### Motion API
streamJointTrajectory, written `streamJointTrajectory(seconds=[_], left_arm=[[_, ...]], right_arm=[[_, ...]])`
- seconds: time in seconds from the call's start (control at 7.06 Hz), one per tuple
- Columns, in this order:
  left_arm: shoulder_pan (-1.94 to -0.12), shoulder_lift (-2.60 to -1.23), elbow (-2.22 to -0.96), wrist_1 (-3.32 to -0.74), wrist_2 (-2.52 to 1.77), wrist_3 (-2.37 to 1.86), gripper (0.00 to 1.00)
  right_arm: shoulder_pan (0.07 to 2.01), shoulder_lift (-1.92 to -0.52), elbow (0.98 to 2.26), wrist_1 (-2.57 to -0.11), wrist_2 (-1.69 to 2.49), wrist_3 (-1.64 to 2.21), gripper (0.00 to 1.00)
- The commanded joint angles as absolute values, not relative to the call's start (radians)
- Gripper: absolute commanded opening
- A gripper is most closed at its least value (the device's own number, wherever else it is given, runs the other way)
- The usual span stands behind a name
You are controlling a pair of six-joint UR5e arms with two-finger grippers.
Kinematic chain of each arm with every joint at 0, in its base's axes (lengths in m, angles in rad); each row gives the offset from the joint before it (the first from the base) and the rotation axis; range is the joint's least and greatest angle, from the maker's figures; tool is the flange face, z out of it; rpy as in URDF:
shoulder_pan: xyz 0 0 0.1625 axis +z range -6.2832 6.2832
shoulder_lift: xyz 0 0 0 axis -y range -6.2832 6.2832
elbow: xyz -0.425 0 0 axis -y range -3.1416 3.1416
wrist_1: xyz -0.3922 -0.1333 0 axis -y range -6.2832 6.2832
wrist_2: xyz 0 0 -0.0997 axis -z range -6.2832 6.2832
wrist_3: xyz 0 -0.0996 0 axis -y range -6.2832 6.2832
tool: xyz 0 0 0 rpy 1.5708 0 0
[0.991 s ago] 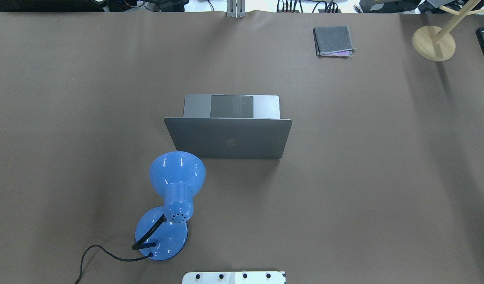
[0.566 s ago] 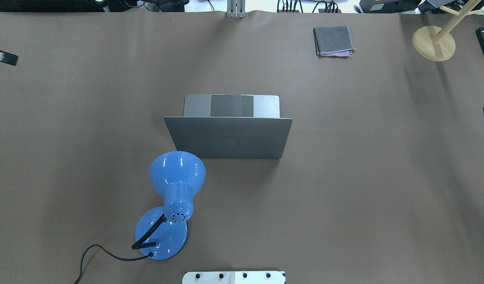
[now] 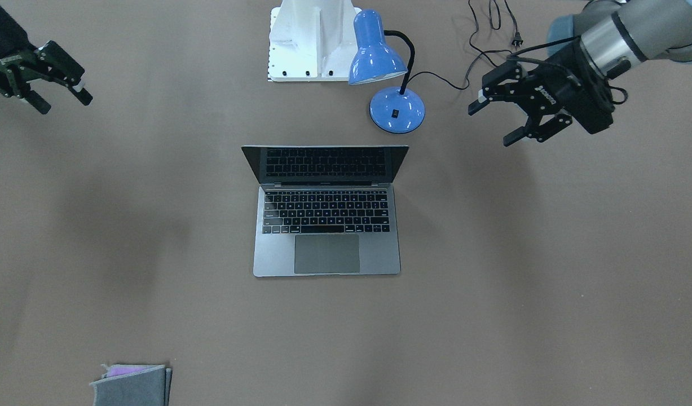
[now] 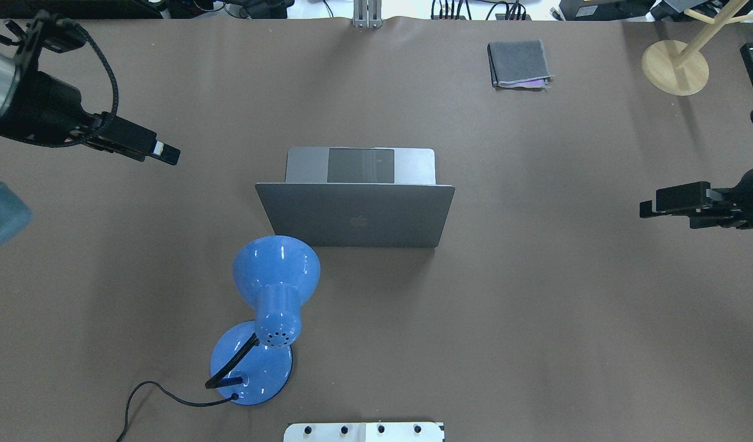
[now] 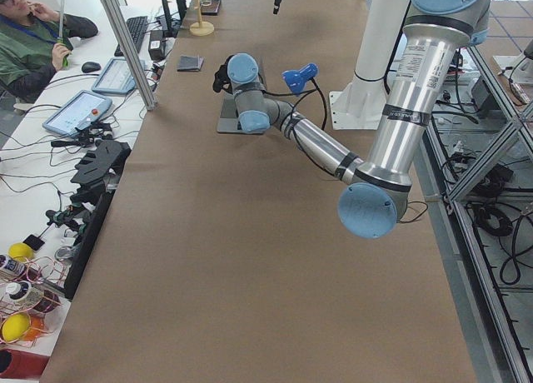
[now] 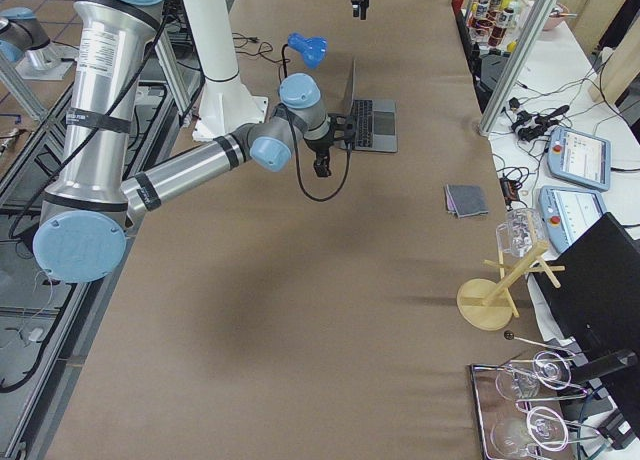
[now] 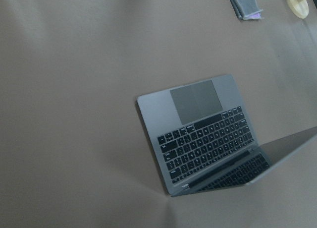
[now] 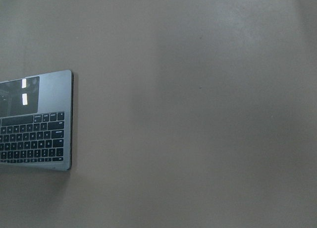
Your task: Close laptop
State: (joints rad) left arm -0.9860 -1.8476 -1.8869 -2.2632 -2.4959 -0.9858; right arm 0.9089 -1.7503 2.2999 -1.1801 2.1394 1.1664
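Facing the robot, the front camera shows the laptop [image 3: 326, 225] open in the middle of the table [image 3: 549, 282], with its dark screen raised and its keyboard and trackpad bare. A blue lamp [image 3: 386, 84] stands near the lid, on the robot's side. The left gripper [image 3: 492, 125] hovers well off to one side and the right gripper [image 3: 64, 102] well off to the other, both with jaws spread and holding nothing. From overhead, the lid's logo side faces the robot, and a grey felt stack [image 4: 519, 63] lies near the far edge. The left wrist camera looks down on the keyboard and trackpad. The right wrist camera catches only one side of the base.
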Motion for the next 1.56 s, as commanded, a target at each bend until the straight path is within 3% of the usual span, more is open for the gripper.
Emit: streamJointTrajectory(seconds=[0.0, 0.14, 0.28, 0.42, 0.85, 1.42], left_arm=[[-0.895, -1.890, -1.904, -2.257, -2.485, -1.111, 0.52], [-0.862, -1.907, -1.917, -2.256, -2.485, -1.203, 0.23], [-0.842, -1.907, -1.924, -2.256, -2.484, -1.256, 0.00], [-0.842, -1.905, -1.919, -2.256, -2.482, -1.262, 0.00], [-0.835, -1.922, -1.873, -2.256, -2.477, -1.264, 0.00], [-0.764, -1.970, -1.842, -2.256, -2.390, -1.313, 0.00]], right_arm=[[0.763, -1.648, 2.390, -1.374, 2.024, 1.302, 0.96], [0.718, -1.543, 2.391, -1.469, 2.004, 1.400, 0.74], [0.689, -1.434, 2.393, -1.582, 2.003, 1.467, 0.26], [0.660, -1.349, 2.391, -1.668, 1.985, 1.470, 0.00], [0.577, -1.183, 2.315, -1.706, 1.922, 1.512, 0.00], [0.512, -1.074, 2.209, -1.700, 1.839, 1.569, 0.00]])
